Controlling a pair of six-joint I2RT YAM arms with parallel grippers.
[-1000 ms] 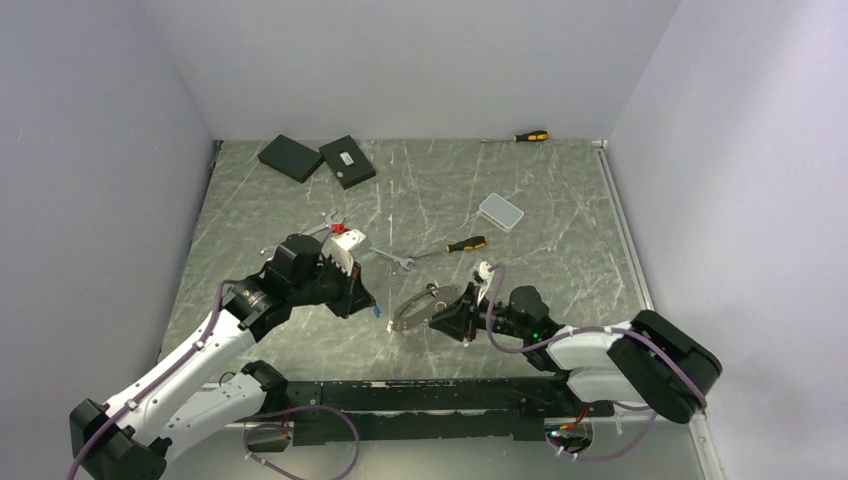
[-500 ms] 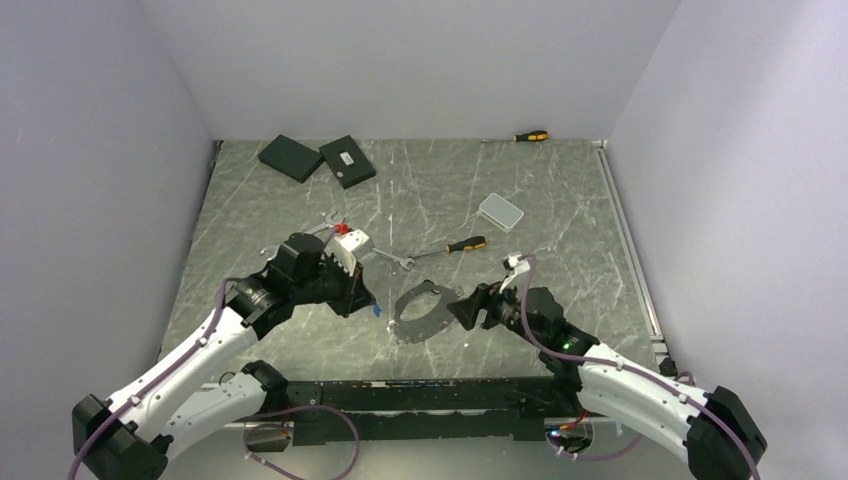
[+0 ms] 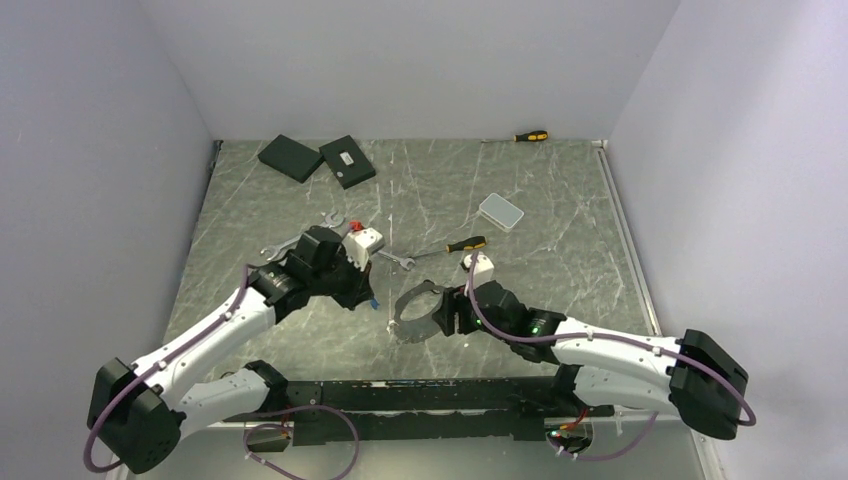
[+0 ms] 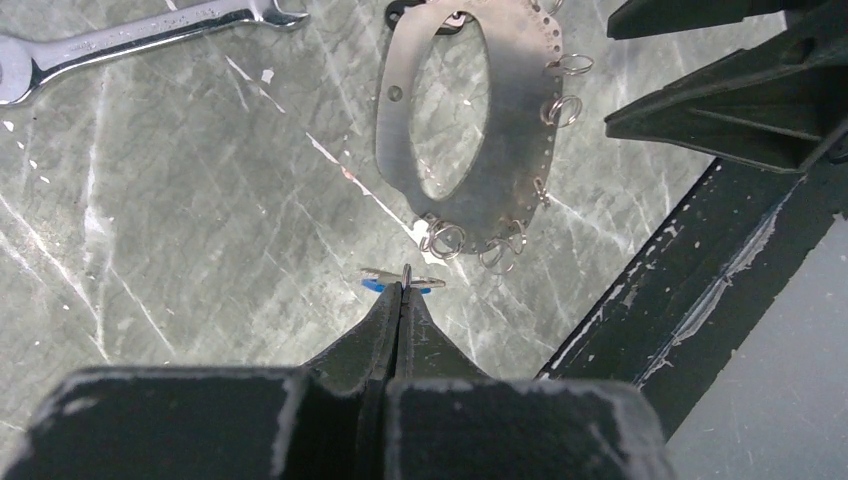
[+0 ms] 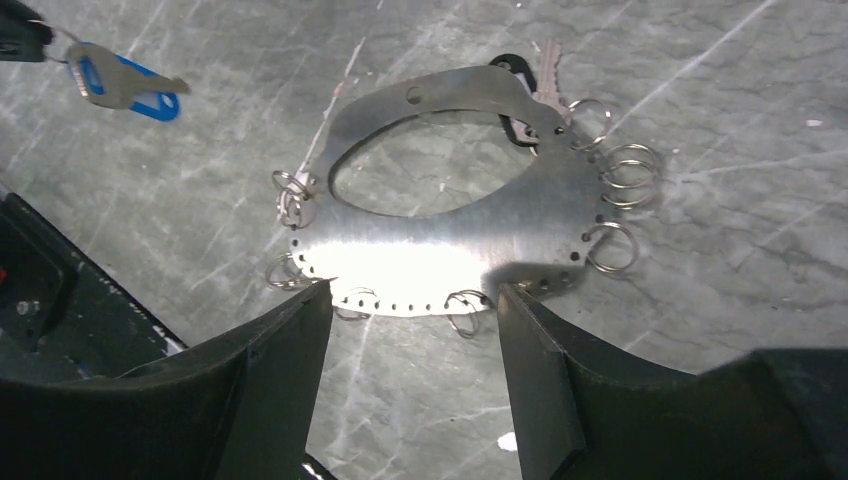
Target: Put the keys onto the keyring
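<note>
Right claw point(image 5: 410, 300) has let go, now wide open at the ring-edged flat steel plate point(image 5: 440, 240) lying on the bench point(image 5: 700, 250); left claw point(image 4: 404, 290) pinches the blue-tagged silver key point(image 5: 120, 85) nearby, unthreaded

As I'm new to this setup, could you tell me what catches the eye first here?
A shiny steel keyring plate, edged with small split rings, lies on the table near the front. The right gripper stands open over its near edge, while the left gripper, shut, holds a blue-tagged key beside it.
</note>
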